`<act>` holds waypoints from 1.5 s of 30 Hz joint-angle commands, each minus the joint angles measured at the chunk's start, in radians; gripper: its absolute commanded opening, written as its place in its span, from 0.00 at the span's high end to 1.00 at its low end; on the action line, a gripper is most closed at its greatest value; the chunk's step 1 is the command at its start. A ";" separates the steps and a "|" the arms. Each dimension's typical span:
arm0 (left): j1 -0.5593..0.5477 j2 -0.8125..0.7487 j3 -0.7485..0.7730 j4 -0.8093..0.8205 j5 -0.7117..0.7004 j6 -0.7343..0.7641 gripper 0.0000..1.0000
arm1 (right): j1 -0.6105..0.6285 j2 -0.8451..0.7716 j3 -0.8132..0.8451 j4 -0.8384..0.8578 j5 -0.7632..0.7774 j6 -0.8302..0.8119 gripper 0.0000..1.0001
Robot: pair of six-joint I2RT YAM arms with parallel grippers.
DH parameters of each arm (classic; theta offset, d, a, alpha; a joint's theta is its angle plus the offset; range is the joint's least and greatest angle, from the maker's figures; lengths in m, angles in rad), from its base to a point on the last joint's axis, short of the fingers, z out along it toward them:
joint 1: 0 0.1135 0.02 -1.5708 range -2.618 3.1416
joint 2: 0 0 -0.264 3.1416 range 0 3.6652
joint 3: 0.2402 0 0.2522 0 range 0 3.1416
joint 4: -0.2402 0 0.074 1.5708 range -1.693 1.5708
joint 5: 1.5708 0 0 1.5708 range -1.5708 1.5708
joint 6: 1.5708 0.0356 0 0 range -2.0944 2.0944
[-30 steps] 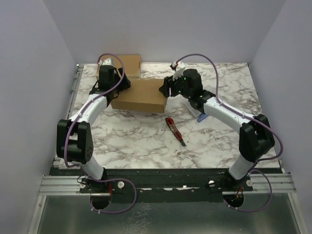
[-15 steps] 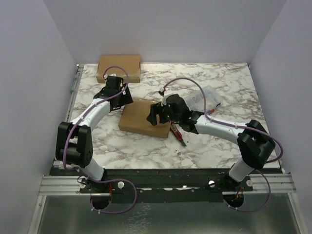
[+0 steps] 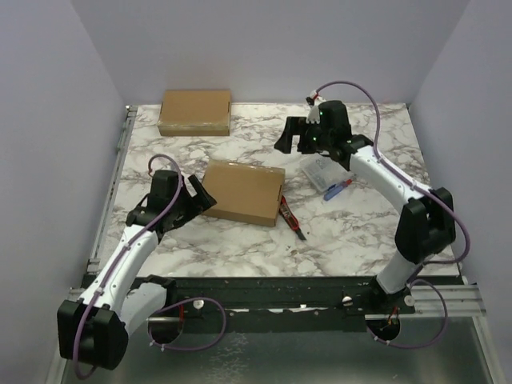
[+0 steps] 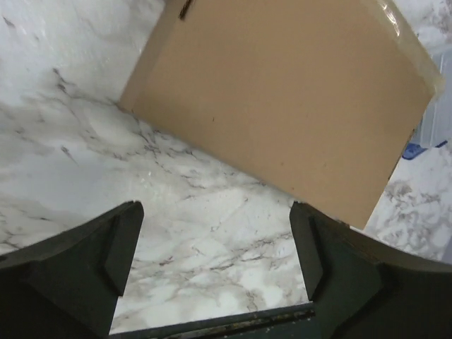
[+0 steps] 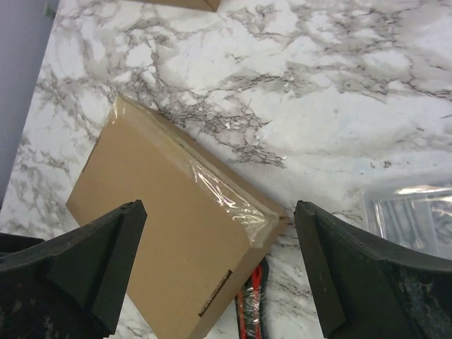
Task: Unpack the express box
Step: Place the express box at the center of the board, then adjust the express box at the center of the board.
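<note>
Nearest the bases, the left gripper [image 3: 200,198] hangs low over the marble table [image 3: 240,244], jaws spread wide and empty, just beside the left end of the express box [image 3: 244,192], which lies flat and taped mid-table. A red cutter [image 3: 288,214] lies just beside the box's right end. Farther back, the right gripper [image 3: 294,138] hovers spread and empty, with a second cardboard box [image 3: 195,112] at the far-left edge.
</note>
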 commanded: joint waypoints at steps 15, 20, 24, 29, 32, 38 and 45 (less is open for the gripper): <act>-0.232 0.050 -0.348 0.620 0.069 -0.619 0.01 | -0.053 0.448 0.266 -0.183 -0.500 -0.073 0.15; -0.234 0.128 -0.297 0.607 -0.033 -0.502 0.01 | -0.054 0.341 0.066 -0.040 -0.562 0.007 0.16; -0.215 0.236 -0.256 0.554 -0.110 -0.398 0.02 | -0.053 0.282 -0.051 0.094 -0.637 0.113 0.14; -0.174 0.340 -0.250 0.551 -0.089 -0.340 0.07 | -0.068 0.248 -0.089 0.049 -0.478 0.199 0.00; -0.172 0.334 -0.277 0.551 -0.089 -0.325 0.08 | -0.077 0.221 -0.118 0.030 -0.417 0.231 0.00; -0.170 0.307 -0.307 0.551 -0.101 -0.309 0.08 | -0.097 0.170 -0.226 0.104 -0.385 0.265 0.00; -0.169 0.323 -0.333 0.552 -0.102 -0.299 0.09 | -0.134 0.214 -0.312 0.266 -0.589 0.250 0.00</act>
